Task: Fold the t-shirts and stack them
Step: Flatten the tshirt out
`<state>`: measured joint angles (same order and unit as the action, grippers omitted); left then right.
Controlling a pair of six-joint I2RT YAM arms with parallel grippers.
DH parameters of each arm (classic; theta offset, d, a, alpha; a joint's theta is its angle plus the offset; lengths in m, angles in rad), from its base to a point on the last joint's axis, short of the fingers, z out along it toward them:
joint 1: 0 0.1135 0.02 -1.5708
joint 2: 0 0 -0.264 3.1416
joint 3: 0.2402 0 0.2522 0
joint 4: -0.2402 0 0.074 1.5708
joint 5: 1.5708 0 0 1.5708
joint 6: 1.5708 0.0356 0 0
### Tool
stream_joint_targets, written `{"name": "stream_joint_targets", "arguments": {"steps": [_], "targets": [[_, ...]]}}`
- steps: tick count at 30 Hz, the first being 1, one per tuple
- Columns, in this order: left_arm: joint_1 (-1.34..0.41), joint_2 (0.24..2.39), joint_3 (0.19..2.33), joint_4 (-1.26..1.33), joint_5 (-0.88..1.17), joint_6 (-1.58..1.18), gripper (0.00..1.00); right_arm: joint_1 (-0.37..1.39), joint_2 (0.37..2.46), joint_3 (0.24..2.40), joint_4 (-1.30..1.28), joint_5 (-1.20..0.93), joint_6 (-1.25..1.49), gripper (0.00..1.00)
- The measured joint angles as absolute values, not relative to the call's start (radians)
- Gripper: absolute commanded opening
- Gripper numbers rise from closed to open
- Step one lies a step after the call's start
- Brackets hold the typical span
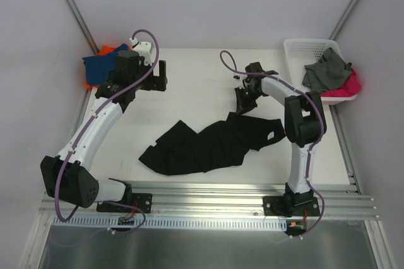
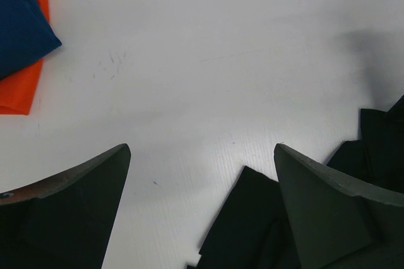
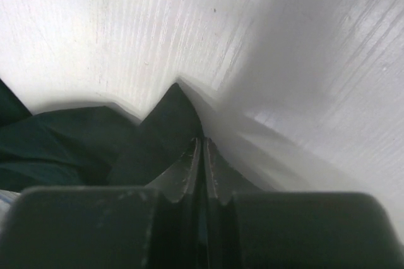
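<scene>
A black t-shirt [image 1: 208,146] is seen sprawled in loose creases across the middle of the table [image 1: 196,73]. Its far edge is pinched by the right gripper [image 1: 243,101], whose fingers are pressed together on a small peak of the dark cloth (in the wrist view the fabric is tented right up to the tips). The left gripper [image 1: 158,77] is spread wide with nothing in it, poised over bare table on the far side of the shirt.

The step in hand is judged to be the spreading of the garment ahead of a fold. It would be best done with a low, slow pull away from the heap, so that the thin pinch is not lost. A second edge should be taken by the free gripper, so that the cloth is drawn flat rather than dragged in a bunch.

A blue t-shirt [image 1: 101,65] is laid on an orange t-shirt [image 2: 28,86] in the far left corner, both apparently folded. The white basket [image 1: 303,43] at the far right is occupied by a crumpled grey garment [image 1: 325,70] lying over a pink cloth [image 1: 350,87].
</scene>
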<state>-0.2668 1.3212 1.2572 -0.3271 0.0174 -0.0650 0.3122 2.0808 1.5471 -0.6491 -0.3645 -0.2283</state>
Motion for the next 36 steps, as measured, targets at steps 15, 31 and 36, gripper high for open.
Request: {"name": "stream_joint_targets", "arguments": {"steps": [15, 31, 36], "targets": [[-0.267, 1.459, 1.264, -0.348, 0.112, -0.065, 0.99, 0.296, 1.893, 1.745, -0.712, -0.242, -0.235, 0.01], [-0.267, 1.639, 1.441, -0.409, 0.303, -0.125, 0.99, 0.291, 1.594, 2.215, -0.686, -0.142, -0.345, 0.01], [-0.269, 1.661, 1.445, -0.411, 0.400, -0.151, 0.98, 0.284, 1.574, 2.149, -0.695, -0.126, -0.352, 0.01]]}}
